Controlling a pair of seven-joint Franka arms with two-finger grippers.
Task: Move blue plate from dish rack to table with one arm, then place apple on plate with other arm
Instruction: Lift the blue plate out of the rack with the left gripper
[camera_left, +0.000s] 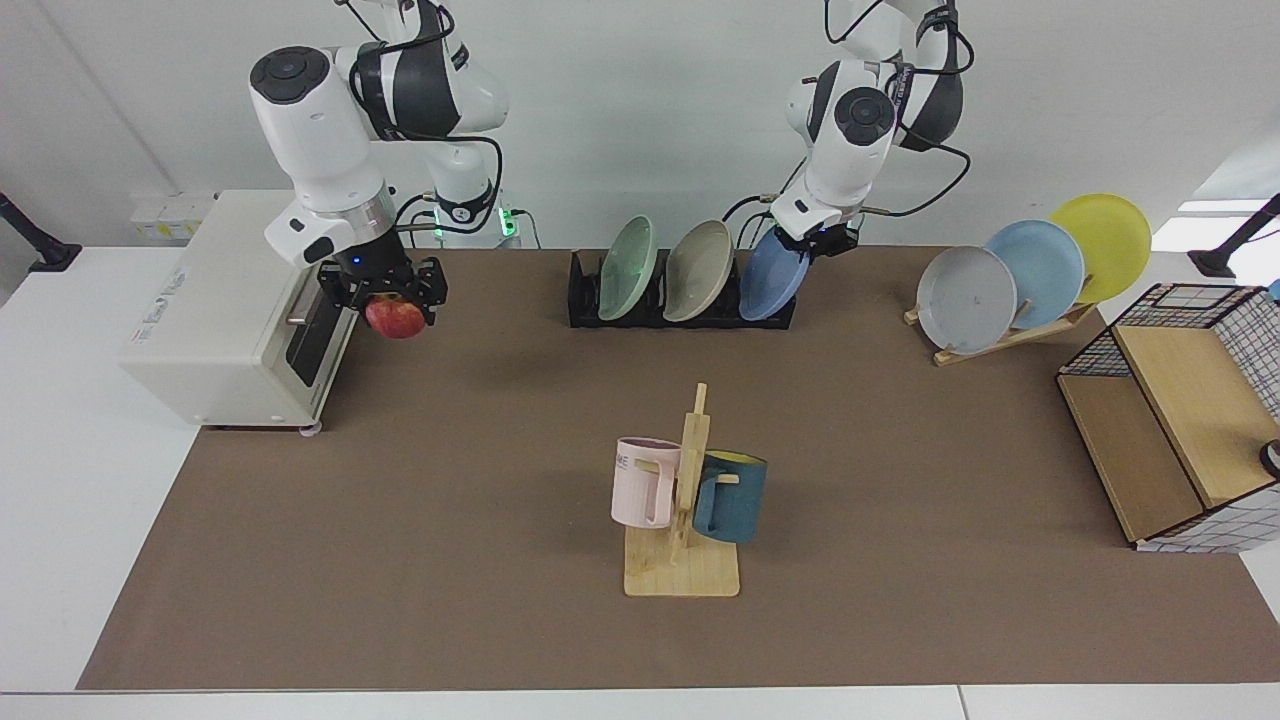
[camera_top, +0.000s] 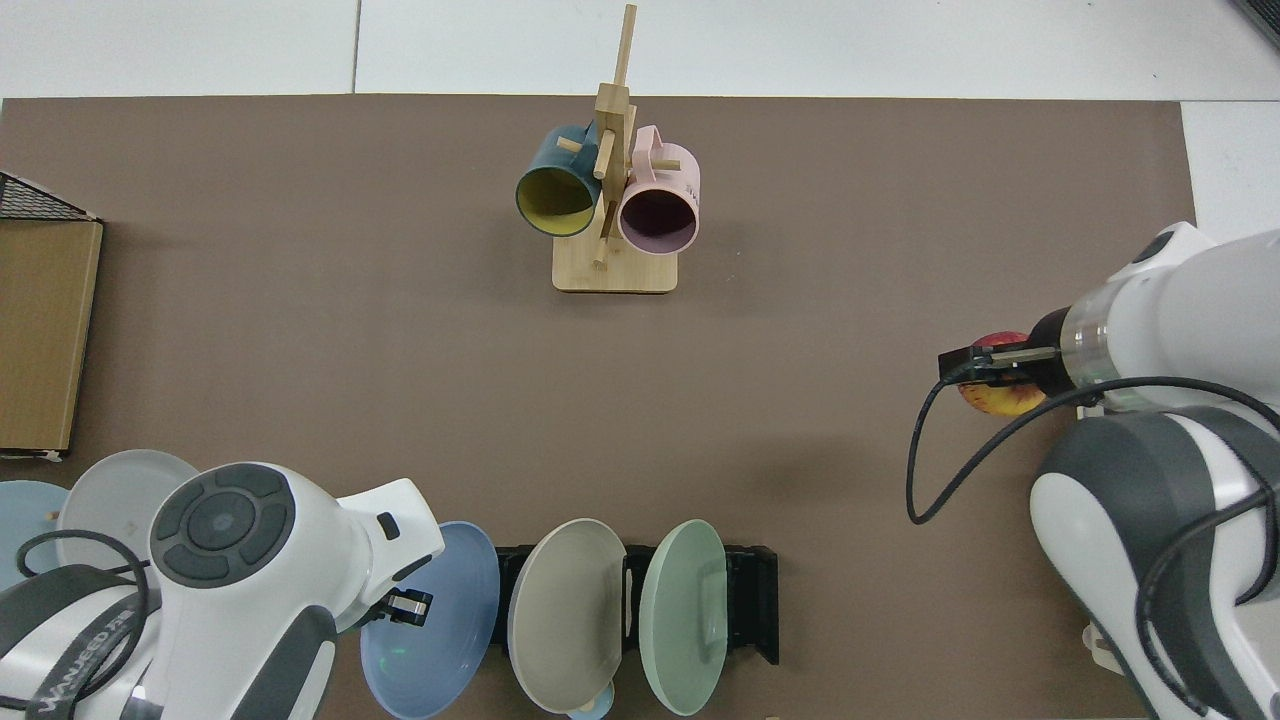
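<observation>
Blue plate tilted at dish rack end slot, I see left end effector clamped on its top rim | apple pinched in right end effector, held above worktop beside toaster oven | mug tree mid-worktop, well apart
</observation>
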